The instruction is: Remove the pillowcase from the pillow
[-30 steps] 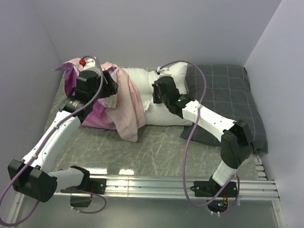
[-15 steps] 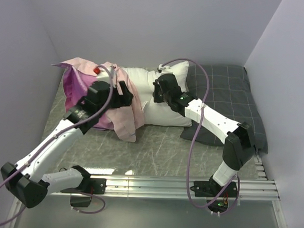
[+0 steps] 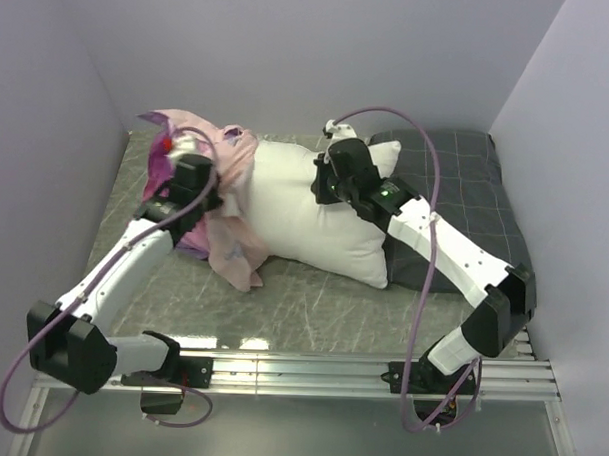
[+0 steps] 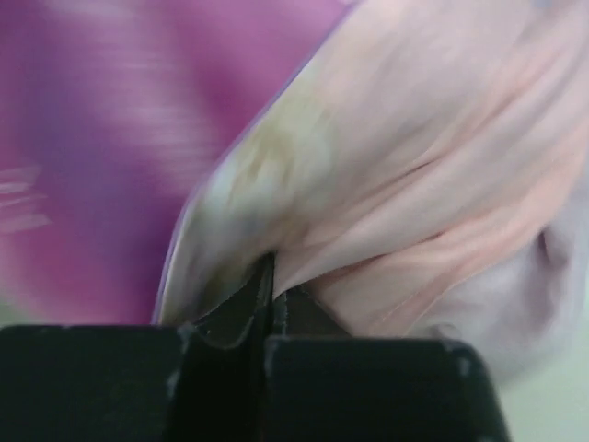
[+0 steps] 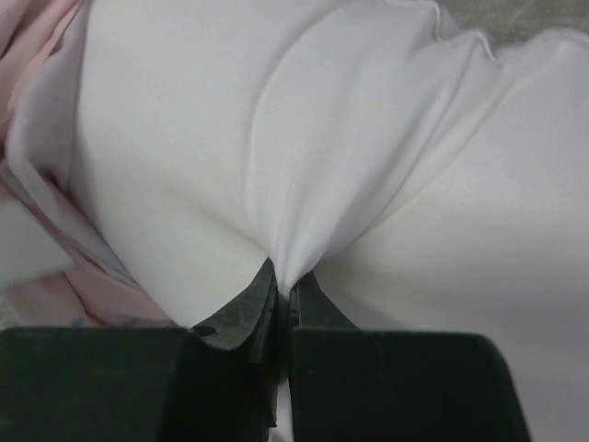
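Now that the pillow has swung round, its near corner lies out on the marbled tabletop (image 3: pixel 312 303), closer to the arm bases than a second ago.

- Left hand (image 4: pixel 272 276): let go, opened wide, then took a fresh bite. Its jaws are now pressed together on a fold of the pillowcase's (image 3: pixel 234 248) pale pink inner side.
- Pillowcase: a second ago it draped over the left third of the pillow. Now it is bunched at the pillow's far-left end, with one tail hanging to the tabletop and the purple side bunched up behind the hand.
- Pillow (image 3: pixel 295 213): much more bare white shows. It lies diagonally, with only its left end under fabric.
- Right hand (image 5: pixel 282 276): clamped tight on a pinch of white pillow cloth near the far edge, as before. The arm has carried that grip upward.
- Grey checked pillow (image 3: pixel 466 184): far right, partly under the white one.

Judgement: the strip is nearly done. The two hands need to pull further apart to free the last end, and the thin pinch may slip.
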`<state>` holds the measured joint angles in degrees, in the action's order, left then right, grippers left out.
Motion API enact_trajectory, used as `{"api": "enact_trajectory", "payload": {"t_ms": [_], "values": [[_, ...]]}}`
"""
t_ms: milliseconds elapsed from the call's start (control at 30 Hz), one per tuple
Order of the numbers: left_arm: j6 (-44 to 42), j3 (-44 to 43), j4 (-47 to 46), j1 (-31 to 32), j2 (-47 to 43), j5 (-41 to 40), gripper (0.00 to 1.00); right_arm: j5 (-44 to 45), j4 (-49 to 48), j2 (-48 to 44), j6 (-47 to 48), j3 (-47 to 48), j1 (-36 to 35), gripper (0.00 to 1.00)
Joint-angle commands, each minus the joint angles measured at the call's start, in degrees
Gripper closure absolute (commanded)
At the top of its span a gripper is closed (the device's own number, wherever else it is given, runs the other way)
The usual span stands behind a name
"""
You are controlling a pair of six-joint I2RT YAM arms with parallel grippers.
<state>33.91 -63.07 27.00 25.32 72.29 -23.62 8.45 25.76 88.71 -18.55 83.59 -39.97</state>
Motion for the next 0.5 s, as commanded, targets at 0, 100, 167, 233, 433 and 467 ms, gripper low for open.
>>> {"api": "enact_trajectory", "payload": {"t_ms": [0,100,167,233,433,467], "values": [[-1.2,-0.2,-0.6,-11.9,-6.2,-3.5,1.0,3.6,0.9,-7.9,2.1,9.1,1.2,1.0],[0.1,-0.3,0.1,-20.0,-7.6,-2.7,0.99,5.9,2.6,-10.5,3.2,10.1,3.3,1.0],[1.0,1.4,-1.7,-25.5,-8.8,1.7,0.99,4.7,2.9,-11.6,2.8,9.5,8.6,1.0],[2.8,2.5,-2.7,-29.3,-9.3,7.5,0.99,3.2,3.5,-12.5,2.0,8.3,13.1,1.0],[5.8,10.6,-8.5,-28.0,-11.1,19.3,1.0,0.7,3.3,-8.2,2.8,8.3,19.9,1.0],[6.2,12.9,-10.1,-26.0,-11.6,19.3,1.0,0.7,3.5,-6.2,2.7,8.4,20.0,1.0]]}}
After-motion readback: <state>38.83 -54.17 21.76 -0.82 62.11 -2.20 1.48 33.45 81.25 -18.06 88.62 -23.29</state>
